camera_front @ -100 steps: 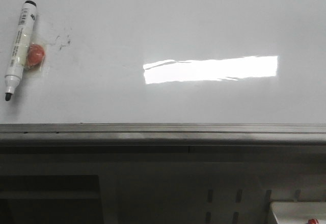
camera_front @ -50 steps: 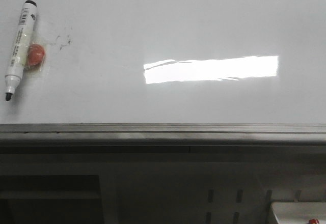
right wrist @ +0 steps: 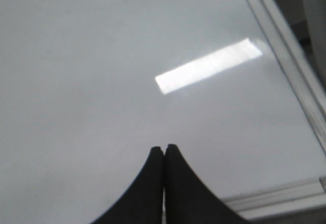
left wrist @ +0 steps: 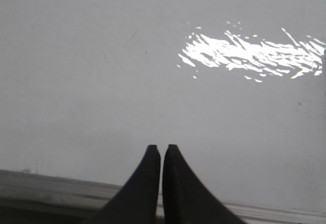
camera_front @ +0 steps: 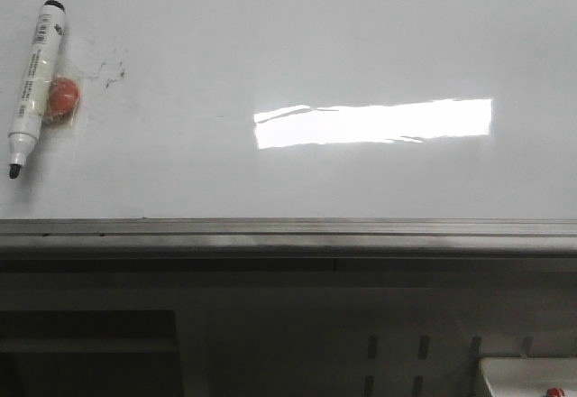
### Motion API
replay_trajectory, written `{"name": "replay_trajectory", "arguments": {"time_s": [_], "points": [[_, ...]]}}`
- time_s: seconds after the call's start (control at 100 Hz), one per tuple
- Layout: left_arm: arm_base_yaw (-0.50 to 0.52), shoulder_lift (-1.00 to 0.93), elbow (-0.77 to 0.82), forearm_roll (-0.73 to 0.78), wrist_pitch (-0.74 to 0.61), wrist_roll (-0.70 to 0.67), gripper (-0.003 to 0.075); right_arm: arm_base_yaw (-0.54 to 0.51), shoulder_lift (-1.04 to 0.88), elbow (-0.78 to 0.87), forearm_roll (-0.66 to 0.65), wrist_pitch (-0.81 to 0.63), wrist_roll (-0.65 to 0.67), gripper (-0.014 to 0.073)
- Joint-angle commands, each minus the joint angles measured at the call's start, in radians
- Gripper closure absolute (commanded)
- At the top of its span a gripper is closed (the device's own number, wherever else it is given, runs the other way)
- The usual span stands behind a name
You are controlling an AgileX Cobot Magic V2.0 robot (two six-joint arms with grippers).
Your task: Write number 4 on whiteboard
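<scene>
The whiteboard (camera_front: 288, 45) fills the front view, glossy white with a bright rectangular light reflection and a grey metal bottom rail (camera_front: 288, 235). No number 4 shows on it; only faint grey smudge marks (camera_front: 110, 72) at the left. A white marker (camera_front: 34, 86) with a black tip lies at the far left, an orange-red ball (camera_front: 63, 97) beside it. Neither gripper shows in the front view. My left gripper (left wrist: 161, 147) is shut and empty over the board near its rail. My right gripper (right wrist: 164, 147) is shut and empty over the board (right wrist: 102, 56).
Below the rail the front view shows a dark frame and a white tray corner (camera_front: 527, 377) at the bottom right. The board's metal edge (right wrist: 285, 46) runs along one side in the right wrist view.
</scene>
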Motion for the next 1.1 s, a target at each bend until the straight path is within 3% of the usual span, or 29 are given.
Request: {"name": "replay_trajectory", "arguments": {"time_s": [0.0,0.14,0.27,0.41,0.48,0.54,0.63,0.8,0.94,1.09], "points": [[0.003,0.071,-0.093,0.043,-0.023,0.002,0.0741,-0.005,0.044,-0.034,-0.007,-0.024,0.000,0.0653],[0.003,0.171,-0.189,0.083,0.022,0.002,0.0741,-0.003,0.176,-0.130,-0.019,0.059,-0.004,0.0649],[0.003,0.227,-0.233,0.087,0.003,0.002,0.0741,-0.003,0.323,-0.249,-0.026,0.137,-0.181,0.0649],[0.003,0.258,-0.233,0.134,-0.021,0.002,0.0735,-0.003,0.435,-0.322,-0.026,0.138,-0.204,0.0649],[0.003,0.272,-0.233,0.136,-0.021,0.002,0.0668,-0.003,0.473,-0.324,-0.026,0.104,-0.204,0.0649],[0.003,0.285,-0.233,0.119,-0.035,0.002,0.0532,-0.003,0.500,-0.324,-0.026,0.082,-0.204,0.0649],[0.003,0.306,-0.226,0.111,-0.116,0.002,0.0405,-0.003,0.523,-0.324,-0.026,0.077,-0.204,0.0649],[-0.003,0.374,-0.209,0.092,-0.332,0.002,0.0386,-0.003,0.532,-0.324,-0.026,0.065,-0.204,0.0649],[-0.102,0.447,-0.209,0.139,-0.437,0.002,0.0369,-0.003,0.532,-0.324,-0.026,0.067,-0.204,0.0649],[-0.334,0.535,-0.209,0.121,-0.494,-0.003,0.0320,-0.003,0.532,-0.324,-0.034,0.074,-0.204,0.0649]]}}
